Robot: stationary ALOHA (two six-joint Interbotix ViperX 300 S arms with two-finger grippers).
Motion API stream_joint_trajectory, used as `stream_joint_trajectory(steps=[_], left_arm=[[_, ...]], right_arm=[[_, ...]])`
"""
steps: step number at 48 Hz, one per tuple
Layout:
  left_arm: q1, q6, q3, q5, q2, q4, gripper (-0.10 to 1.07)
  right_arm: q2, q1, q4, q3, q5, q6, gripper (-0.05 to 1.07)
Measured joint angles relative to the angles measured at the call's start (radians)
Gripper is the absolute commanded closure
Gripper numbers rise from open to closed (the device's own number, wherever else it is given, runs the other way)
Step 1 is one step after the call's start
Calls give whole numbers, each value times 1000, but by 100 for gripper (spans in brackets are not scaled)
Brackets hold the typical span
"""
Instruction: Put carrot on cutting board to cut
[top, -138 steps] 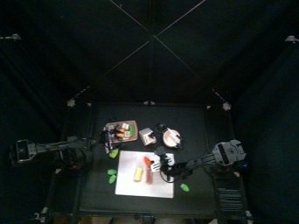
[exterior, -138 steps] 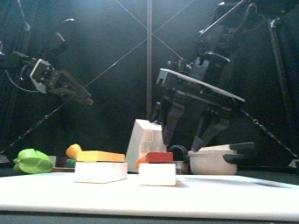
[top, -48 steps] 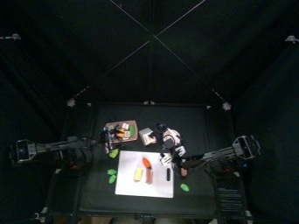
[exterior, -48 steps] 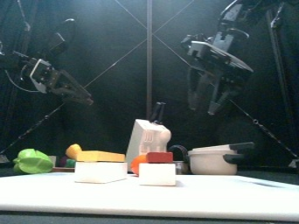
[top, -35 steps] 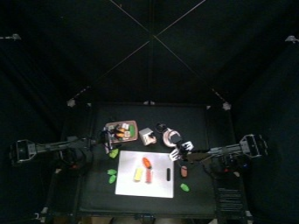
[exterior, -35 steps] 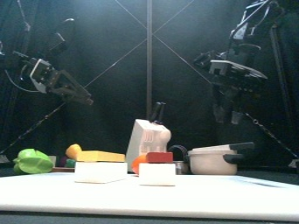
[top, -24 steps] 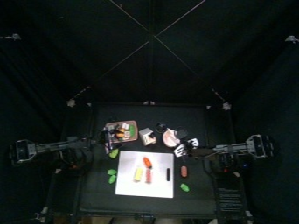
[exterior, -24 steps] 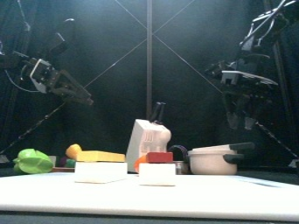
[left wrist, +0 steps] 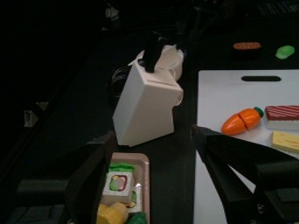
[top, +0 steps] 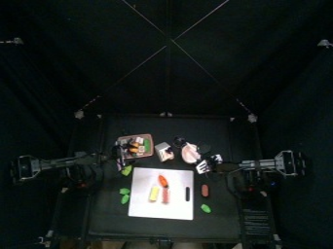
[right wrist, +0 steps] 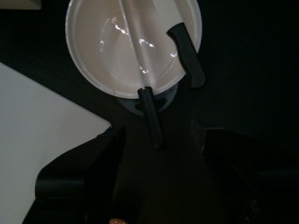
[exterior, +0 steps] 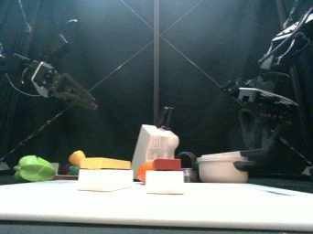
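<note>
You won't find any readable text here, honestly: no labels, brands or numbers on the cutting board (top: 168, 194) or the food, and the print on the desk (top: 228, 131) is too small to read.

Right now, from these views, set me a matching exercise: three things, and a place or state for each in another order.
Things:
1. carrot
2. knife block
3. right claw

Places or states:
a. open, up in the air
b. lying on the cutting board
c. standing between the tray and the pot

Pairs: 1-b, 2-c, 3-a
</note>
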Motion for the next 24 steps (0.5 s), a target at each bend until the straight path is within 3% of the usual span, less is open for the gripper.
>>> stream_joint_trajectory(steps=[14,24], left_arm=[[0,0,0,0,0,0,-3],[0,0,0,0,0,0,-3]], right_arm=[[49,-11,-2,5,-26,0,11],[61,-9,-2,3,-26,0,24]])
